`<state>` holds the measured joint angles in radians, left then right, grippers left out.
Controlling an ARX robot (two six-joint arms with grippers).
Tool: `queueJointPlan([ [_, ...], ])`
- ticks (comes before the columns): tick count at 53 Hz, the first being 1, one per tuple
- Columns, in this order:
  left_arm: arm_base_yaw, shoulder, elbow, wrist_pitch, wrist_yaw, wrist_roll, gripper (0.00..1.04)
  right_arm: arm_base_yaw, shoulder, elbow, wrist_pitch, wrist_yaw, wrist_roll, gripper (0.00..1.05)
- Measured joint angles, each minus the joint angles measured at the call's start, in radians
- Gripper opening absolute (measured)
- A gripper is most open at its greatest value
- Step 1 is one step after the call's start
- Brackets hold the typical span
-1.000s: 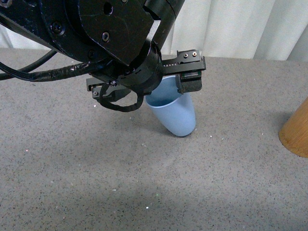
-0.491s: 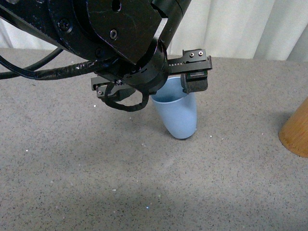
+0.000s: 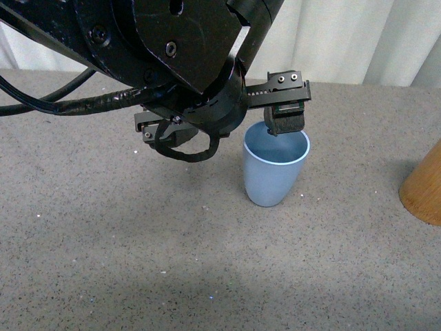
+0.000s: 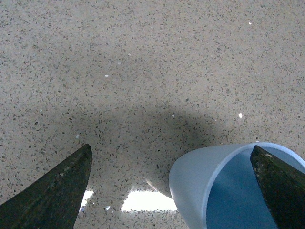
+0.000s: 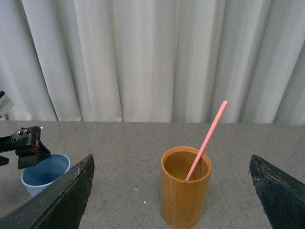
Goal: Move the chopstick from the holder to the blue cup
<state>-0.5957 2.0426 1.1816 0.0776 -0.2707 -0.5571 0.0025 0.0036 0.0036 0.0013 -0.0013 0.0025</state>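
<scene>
Resting upright on speckled grey tabletop (image 3: 103,227) before white curtains (image 3: 344,41): blue cup (image 3: 272,181) (left claw (image 4: 171,149) released, right claw (image 5: 171,158) too).

The setting is a laboratory-type robot test station. Indicators: a grey speckled tabletop (image 3: 103,262), a plain white pleated curtain (image 5: 143,57) closing off the background, a black cabled robot arm (image 3: 158,48), and two staged props, a blue cup (image 3: 274,181) and a bamboo holder (image 5: 186,200).

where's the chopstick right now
The pink chopstick leans inside the wooden holder, seen in the right wrist view; in the front view the holder stands right of the blue cup.
</scene>
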Motion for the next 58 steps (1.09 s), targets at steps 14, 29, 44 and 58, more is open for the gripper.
queueJointPlan([
  [14, 0.032, -0.045, -0.019, 0.008, -0.037, -0.042, 0.98, 0.000, 0.000, 0.000, 0.000, 0.000, 0.000, 0.95],
  [29, 0.169, -0.214, -0.541, 0.974, -0.121, 0.411, 0.61, 0.000, 0.000, 0.000, 0.000, 0.001, 0.000, 0.95],
  [44, 0.558, -0.872, -1.077, 0.884, 0.239, 0.534, 0.11, 0.000, 0.000, 0.000, 0.000, 0.000, 0.000, 0.95],
  [58, 0.594, -2.028, -1.161, -0.072, 0.271, 0.549, 0.04, 0.000, 0.000, 0.000, -0.001, 0.002, 0.000, 0.95],
])
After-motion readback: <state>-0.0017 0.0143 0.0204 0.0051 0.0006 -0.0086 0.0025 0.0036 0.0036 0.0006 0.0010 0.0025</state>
